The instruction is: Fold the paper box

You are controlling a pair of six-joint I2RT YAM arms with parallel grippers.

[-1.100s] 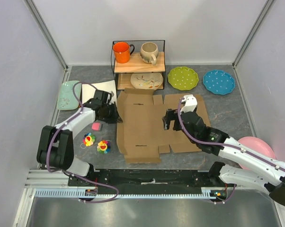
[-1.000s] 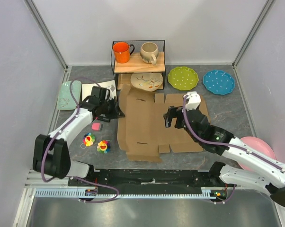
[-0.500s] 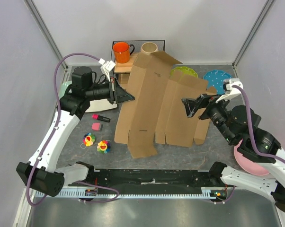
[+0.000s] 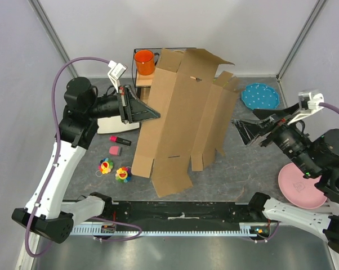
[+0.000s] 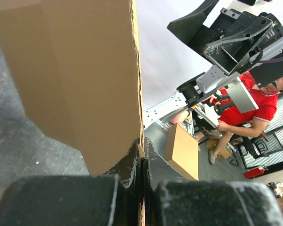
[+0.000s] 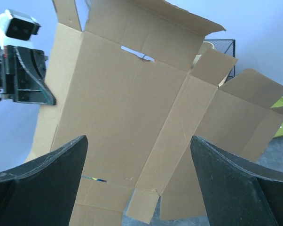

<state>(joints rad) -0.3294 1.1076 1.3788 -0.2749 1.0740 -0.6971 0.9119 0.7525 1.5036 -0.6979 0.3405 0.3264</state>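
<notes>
Paper box (image 4: 181, 112) is up on end above the middle of the desk (image 4: 254, 163). It is a flat, unfolded brown sheet hanging almost upright, with its lowest flaps clear of the surface and its top flaps leaning back toward the rack (image 4: 137, 79). The left claw (image 4: 156, 115) has it by the left edge about halfway up. The wrist view shows both fingers pressed together on the corrugated rim, so that is a thin pinch on one side only. Over on the other side the right claw (image 4: 241, 132) is spread wide and points at the sheet's right flaps, near them but clearly apart and touching nothing.

My read is that the sheet is being stood up to turn or reposition it before any creasing starts. One pinch on a tall panel lets it swing, so the smart play is to hold the left grip steady. Then the right claw should come in square to the free right edge and close on a single layer, not across a slot. From there both sides should lower together. Watch the top flap, which sits just beside the orange mug (image 4: 145, 61), and the blue plate (image 4: 260, 97) lies near the right flaps.
</notes>
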